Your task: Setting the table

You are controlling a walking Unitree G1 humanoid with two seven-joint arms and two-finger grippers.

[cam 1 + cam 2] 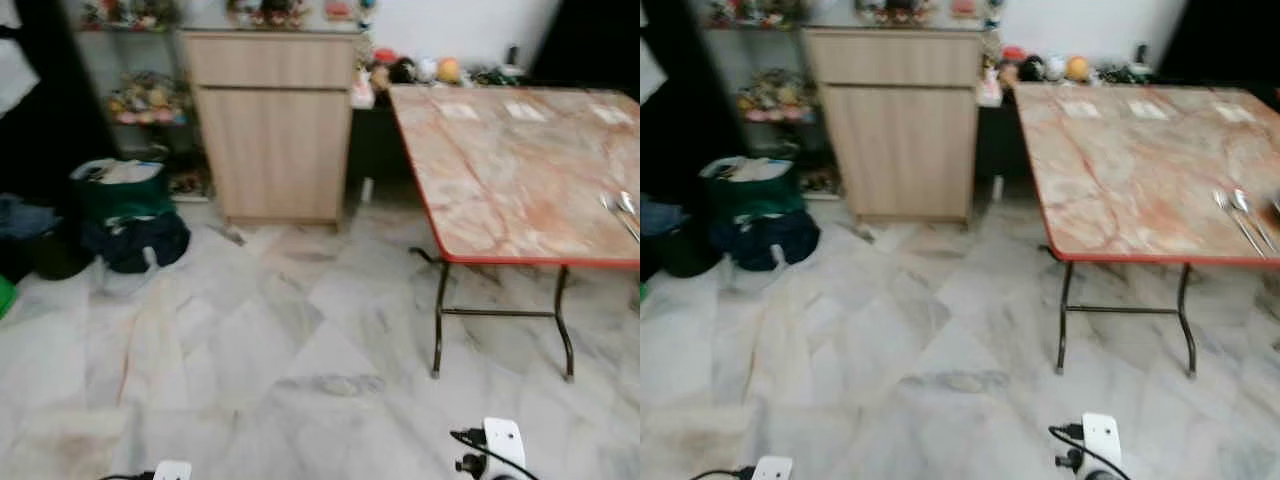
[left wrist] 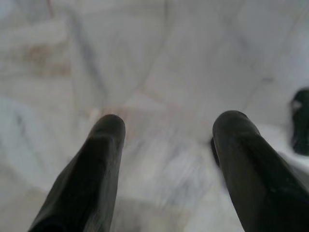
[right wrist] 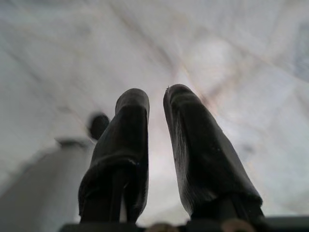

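Left end effector (image 2: pixel 164 130): I see its two black fingers spread wide apart over bare marble floor (image 1: pixel 250 340), grasping nothing; the arm hangs low at my side, idle.

Right end effector (image 3: pixel 155 96): fingers drawn almost together with only a thin gap, nothing between them; it also points down at the floor, so I judge both arms are parked for walking.

Bench (image 1: pixel 500 170): a folding one with a marbled pink top and red rim, ahead of the right end effector and well apart from it, so nothing is in reach.

Cutlery (image 1: pixel 1240 215): two spoon-like pieces lie side by side on the bench near its front edge, far beyond the right end effector; blur keeps me from telling more.

Cabinet (image 1: pixel 272 125): wooden, ahead of the left end effector against the wall, door closed.

Bags (image 1: pixel 125 215): a dark heap on the floor, forward and outward of the left end effector.

Stage: I judge this as the approach; I would need to step closer to the bench before either arm can work.
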